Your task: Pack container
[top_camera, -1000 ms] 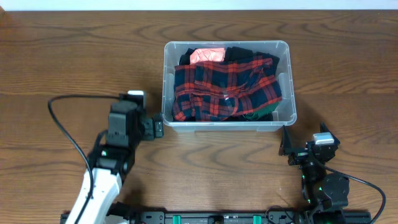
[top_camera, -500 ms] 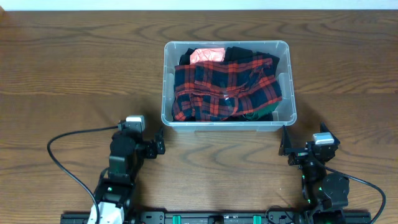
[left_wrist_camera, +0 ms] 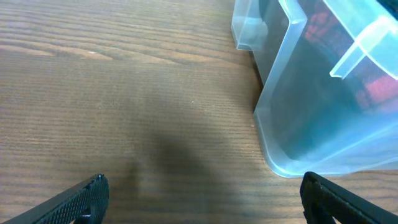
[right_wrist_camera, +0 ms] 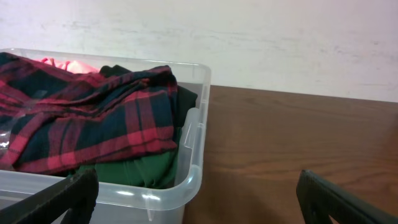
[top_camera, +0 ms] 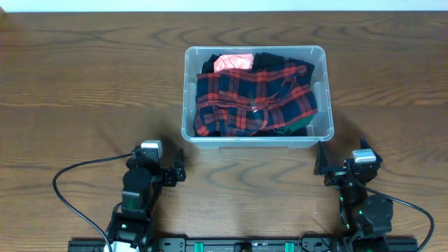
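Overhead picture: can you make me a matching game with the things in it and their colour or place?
Things
1. plaid cloth
2. pink cloth
3. container
4. left gripper

Clues
A. clear plastic
B. open and empty, just in front of the container's near left corner
C. red and dark blue checks
D. peeking out at the container's back edge

Pairs: 1-C, 2-D, 3-A, 4-B

The clear, lidless rectangular plastic container with rounded corners stands upright and level. It lies near the left gripper, ahead and to its right, and near the right gripper, ahead and to its left. Red-and-navy plaid cloth fills it nearly to the rim.
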Available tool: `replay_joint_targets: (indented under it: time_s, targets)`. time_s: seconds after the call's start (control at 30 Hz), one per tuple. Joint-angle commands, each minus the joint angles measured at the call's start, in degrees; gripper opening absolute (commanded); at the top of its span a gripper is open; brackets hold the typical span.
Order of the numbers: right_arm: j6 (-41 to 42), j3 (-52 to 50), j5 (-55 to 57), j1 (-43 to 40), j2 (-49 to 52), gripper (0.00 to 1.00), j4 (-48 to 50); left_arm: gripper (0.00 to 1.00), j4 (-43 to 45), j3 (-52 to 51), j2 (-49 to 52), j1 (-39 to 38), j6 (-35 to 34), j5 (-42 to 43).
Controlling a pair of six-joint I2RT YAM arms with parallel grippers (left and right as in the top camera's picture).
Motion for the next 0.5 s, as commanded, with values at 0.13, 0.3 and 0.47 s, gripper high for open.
replay_joint_targets:
  time_s: [0.13,0.3,0.47]
  targets:
    - [-0.48,-0.11,0.39,-0.59,-0.37,0.99,-0.22,0.98,-1.05,-0.35,-3.80,0.74,1.05,0.39]
    - [-0.50,-0.11,0.39,-0.59,-0.37,0.99,-0.22,0.98,-7.02,-0.35,-11.43,2.29,1.05,0.39]
    - [-0.50,-0.11,0.39,-0.59,-0.37,0.99,-0.20,0.98,-15.02,-0.35,-19.02,3.23,1.25,0.39]
